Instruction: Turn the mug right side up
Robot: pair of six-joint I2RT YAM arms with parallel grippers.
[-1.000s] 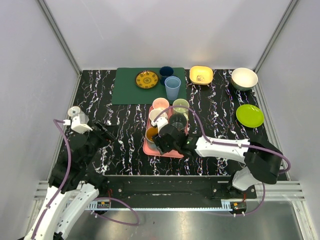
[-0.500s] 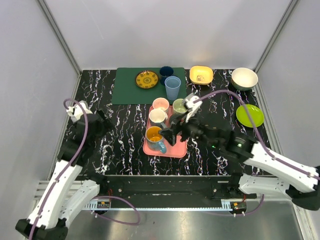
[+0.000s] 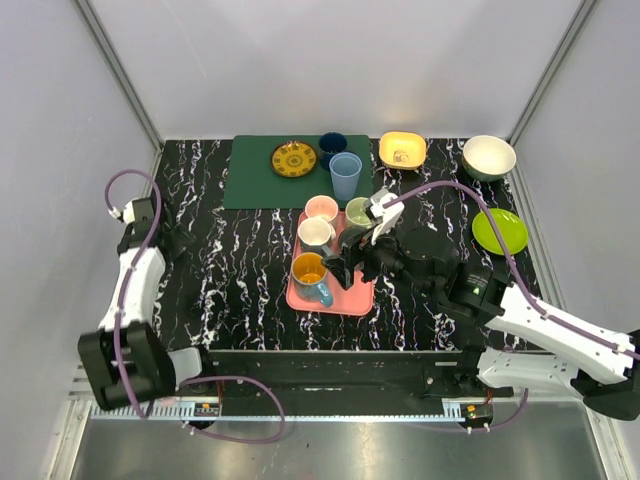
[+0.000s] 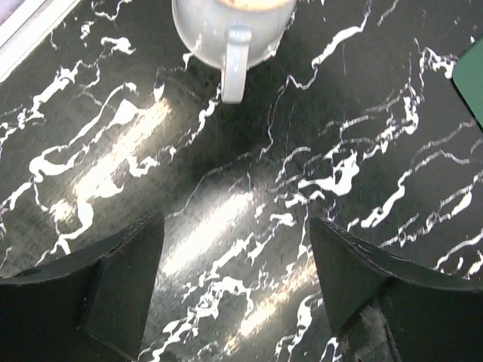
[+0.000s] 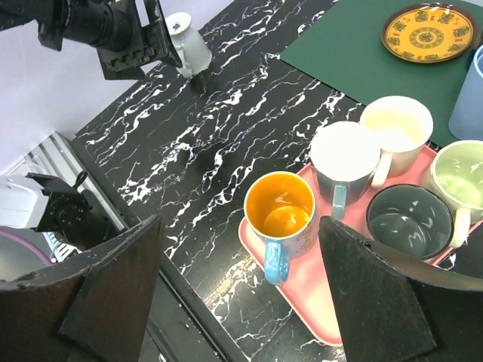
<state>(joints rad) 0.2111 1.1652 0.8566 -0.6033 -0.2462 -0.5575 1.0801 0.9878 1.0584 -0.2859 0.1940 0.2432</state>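
Mug update: small white ceramic mug stands free on the black marbled tabletop at the frame's top edge, left gripper spread empty just short of it, the mug being upside down, so gripping and turning it over remain.

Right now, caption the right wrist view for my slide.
Open right pincer over a pink tray of mugs; left pincer beside a white mug.

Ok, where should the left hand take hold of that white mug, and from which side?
Probably its handle, which juts from the white mug straight toward the open left hand; come in from that near side, straddling it.
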